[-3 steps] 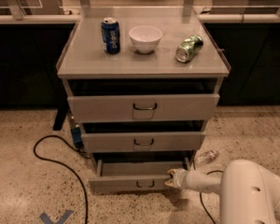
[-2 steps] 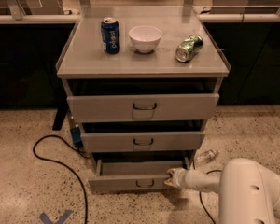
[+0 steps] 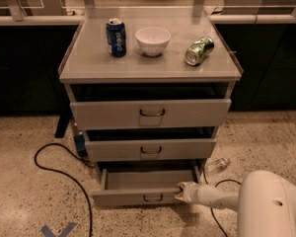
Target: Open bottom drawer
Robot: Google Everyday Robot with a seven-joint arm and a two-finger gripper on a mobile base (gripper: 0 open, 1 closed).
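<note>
One gripper (image 3: 180,192), nearest of all, low at the right end of the bottom drawer (image 3: 128,197), against or just beside that end of the front, on a white arm (image 3: 214,197) reaching in from the drawer's right. Shut; impossible to tell whether holding anything. Bottom drawer partly out from under the other two, plain grey interior on show behind its front, long axis left to right across the view; pull direction, by judgement, straight toward the camera. Small bar handle (image 3: 153,198) at the front's centre, left of the gripper and apart from it; any further pull from the end probably off-centre, with some risk of skewing the drawer. Left of the drawer, a black cable (image 3: 64,174) looping over the floor; right of it and a little behind, a clear bottle (image 3: 217,165) lying down. Above the drawer, the middle drawer (image 3: 150,150), then the top drawer (image 3: 150,114). Farthest, above all three, a blue can (image 3: 116,37), a white bowl (image 3: 153,39) and a tipped green can (image 3: 199,50).
</note>
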